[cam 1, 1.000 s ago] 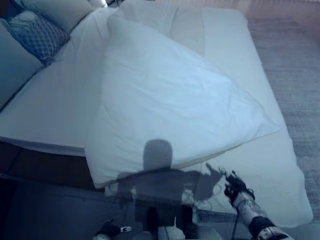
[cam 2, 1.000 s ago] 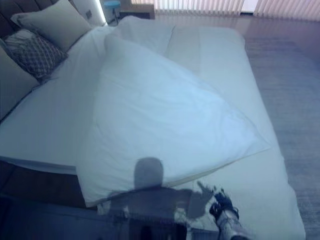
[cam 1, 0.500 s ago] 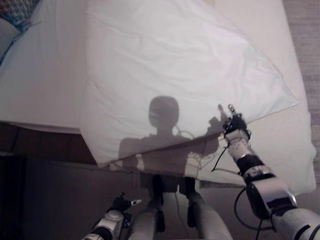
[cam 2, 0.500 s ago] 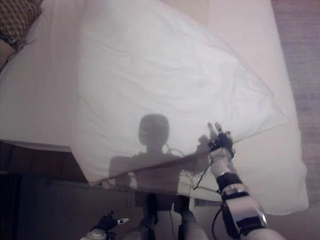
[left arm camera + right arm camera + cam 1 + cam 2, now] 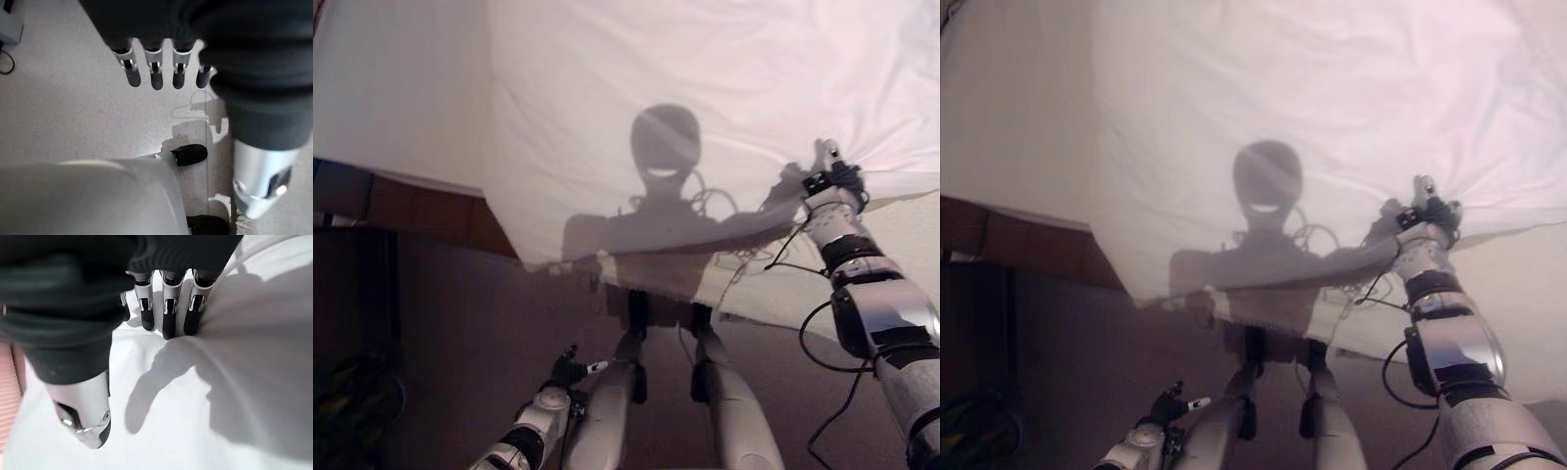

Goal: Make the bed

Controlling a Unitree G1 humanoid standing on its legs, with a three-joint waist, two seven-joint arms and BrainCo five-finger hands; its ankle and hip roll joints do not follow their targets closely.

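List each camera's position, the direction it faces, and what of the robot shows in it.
Left eye view: head camera looking down at the white duvet hanging over the bed's edge; both arms show, right hand at the duvet's edge, left hand low over the floor.
Right eye view: same scene from slightly aside; shares duvet and both hands.
Left wrist view: along the left hand's straight fingers toward the grey floor.
Right wrist view: along the right hand's fingers, their tips touching the duvet.
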